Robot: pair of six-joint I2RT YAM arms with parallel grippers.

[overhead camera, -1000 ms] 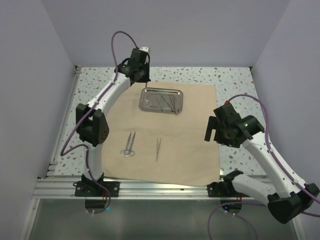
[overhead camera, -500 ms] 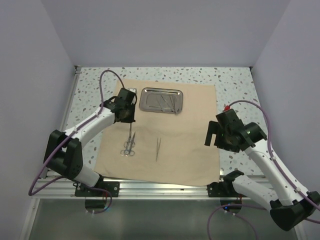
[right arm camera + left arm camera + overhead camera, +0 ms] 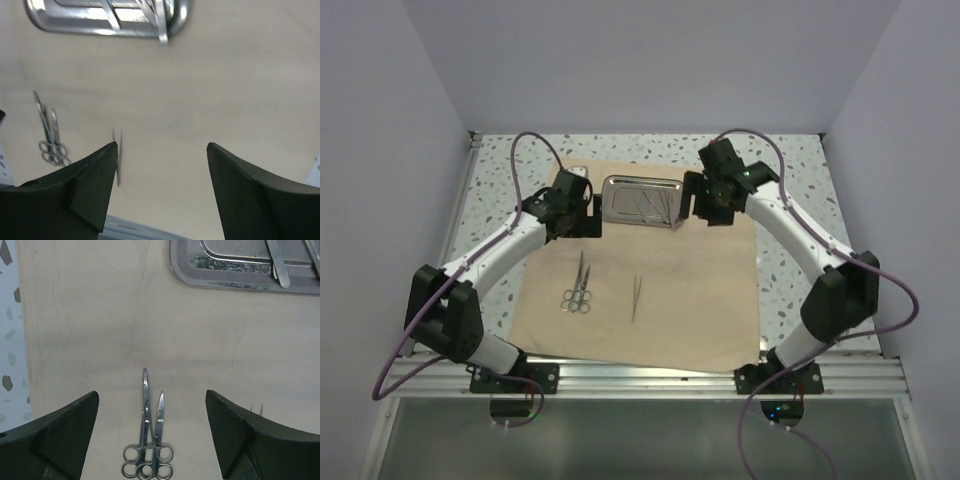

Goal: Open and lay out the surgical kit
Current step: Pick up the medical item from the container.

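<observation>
The tan cloth (image 3: 690,280) lies spread flat on the table. The steel tray (image 3: 640,200) sits at its back edge and holds thin silver tools. Scissors and forceps (image 3: 578,288) lie overlapped on the left of the cloth, with tweezers (image 3: 636,298) to their right. My left gripper (image 3: 582,216) hovers open just left of the tray. In the left wrist view that left gripper (image 3: 151,400) stands above the scissors and forceps (image 3: 148,440), with nothing between its fingers. My right gripper (image 3: 705,207) is open at the tray's right end. In the right wrist view the right gripper (image 3: 162,145) hangs empty over bare cloth.
Speckled tabletop (image 3: 790,160) surrounds the cloth. The tray (image 3: 240,270) fills the top right of the left wrist view, and the tray (image 3: 107,17) shows at the top of the right wrist view. An aluminium rail (image 3: 650,375) runs along the near edge.
The left arm came from behind the tray to the cloth's left side and its gripper opened; a second ringed tool now lies on the scissors. The right arm swung from the right edge to the tray.
</observation>
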